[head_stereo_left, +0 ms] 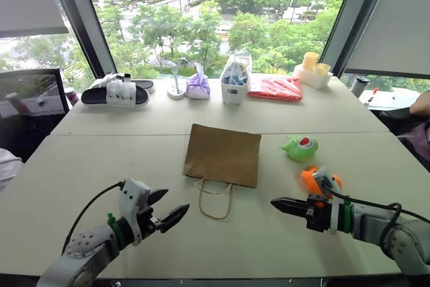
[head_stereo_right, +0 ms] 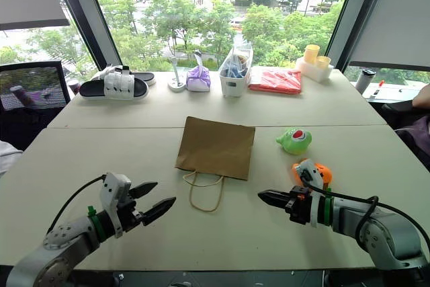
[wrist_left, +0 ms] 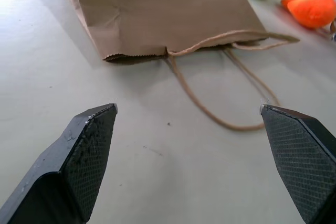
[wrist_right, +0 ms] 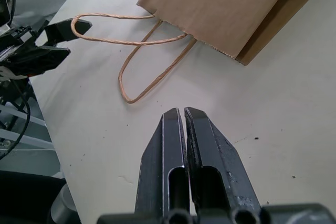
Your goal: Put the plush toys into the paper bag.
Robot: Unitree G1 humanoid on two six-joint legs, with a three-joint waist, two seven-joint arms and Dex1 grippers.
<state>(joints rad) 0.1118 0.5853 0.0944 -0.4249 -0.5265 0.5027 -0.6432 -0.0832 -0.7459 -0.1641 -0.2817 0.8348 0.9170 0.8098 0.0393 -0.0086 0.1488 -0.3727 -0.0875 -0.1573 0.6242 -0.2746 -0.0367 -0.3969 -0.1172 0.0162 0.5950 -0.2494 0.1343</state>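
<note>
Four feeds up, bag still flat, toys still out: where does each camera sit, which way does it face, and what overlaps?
Left eye, head: down over the table; left gripper, right gripper.
Right eye, head: same scene; green toy, orange toy.
Left wrist: along its open fingers toward the paper bag.
Right wrist: along its shut fingers toward the bag's handles, left gripper beyond.
Shared: the bag in all; both toys in eyes and left wrist.

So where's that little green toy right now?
In the left eye view the green plush toy lies on the table, right of the flat paper bag and just beyond the orange plush toy.
</note>
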